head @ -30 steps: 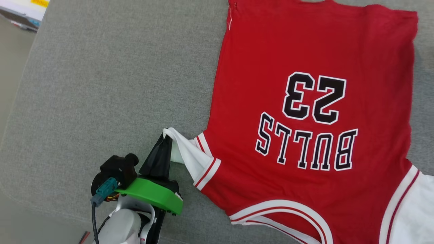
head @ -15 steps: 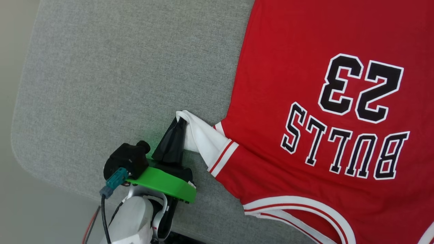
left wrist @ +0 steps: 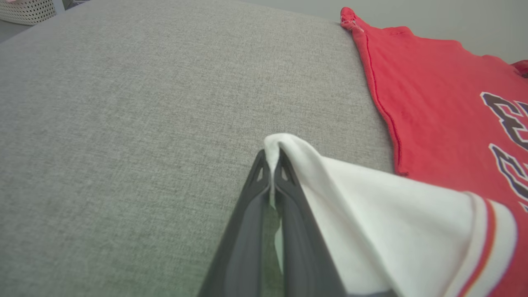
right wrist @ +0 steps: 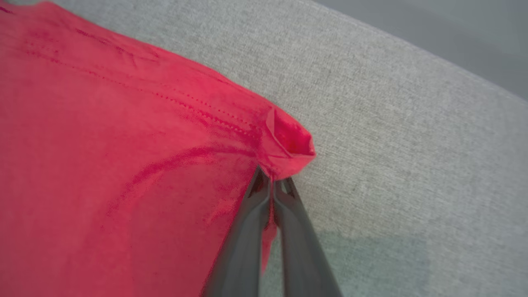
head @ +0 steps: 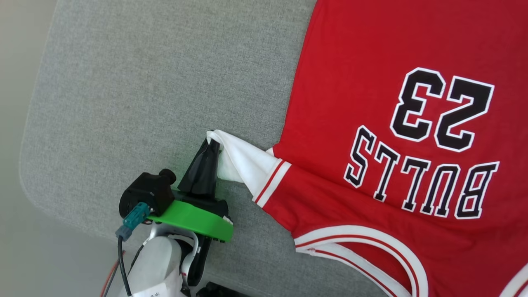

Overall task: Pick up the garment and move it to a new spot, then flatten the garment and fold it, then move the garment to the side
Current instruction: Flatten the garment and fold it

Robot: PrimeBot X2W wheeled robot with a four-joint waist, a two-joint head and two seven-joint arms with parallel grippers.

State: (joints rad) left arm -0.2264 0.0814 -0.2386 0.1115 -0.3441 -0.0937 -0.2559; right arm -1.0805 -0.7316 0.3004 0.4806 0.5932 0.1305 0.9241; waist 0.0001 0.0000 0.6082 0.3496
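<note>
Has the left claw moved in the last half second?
Yes: the left claw slid slightly toward the table's left edge, away from the garment's numerals.

A desk (head: 144, 82) covered in grey woven fabric, one corner rounded, lies under soft, even light. Pale, plain floor (head: 12, 123) runs past its left edge. In the left wrist view, a white perforated basket (left wrist: 24, 10) sits beyond the desk.

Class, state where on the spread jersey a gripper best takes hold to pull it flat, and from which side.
The white sleeve tip, approached from the grey cushion side, as the left gripper does. It juts out from the garment as a free flap, so an outward pull likely smooths it.
</note>
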